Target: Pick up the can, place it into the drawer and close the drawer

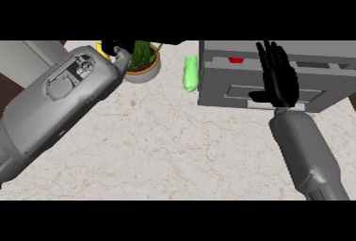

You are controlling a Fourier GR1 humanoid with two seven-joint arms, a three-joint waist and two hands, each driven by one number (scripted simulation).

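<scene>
The right hand (pixel 281 87) lies flat over the grey drawer (pixel 230 92) at 2 o'clock in the view. Its fingers are straight and held together, pointing to 12 o'clock, and they clamp nothing. The thumb sticks out toward 9 o'clock. A small red patch shows in the narrow dark gap between the drawer front and the cabinet top, at about 10 o'clock from that palm and near it. I take it for the can (pixel 236 60), already lying inside. So little of it shows that its long axis cannot be told, and the reading is a judgement only. On that reading the step in hand is the closing. The drawer would travel along the 6-to-12 line, and the open palm is set squarely against the front, so a push toward 12 o'clock is what the next move calls for. The right hand is far the nearer. The left hand (pixel 117 47) sits at 11 o'clock at the end of its raised forearm, well apart from the drawer, and whether it is open or closed cannot be told. A yellow thing (pixel 103 50) peeks out just beside it, unidentifiable. Between the arms on the marble counter (pixel 173 141) stand a potted plant (pixel 142 66) and a green object (pixel 189 73), whose long axis runs 12 to 6.
</scene>
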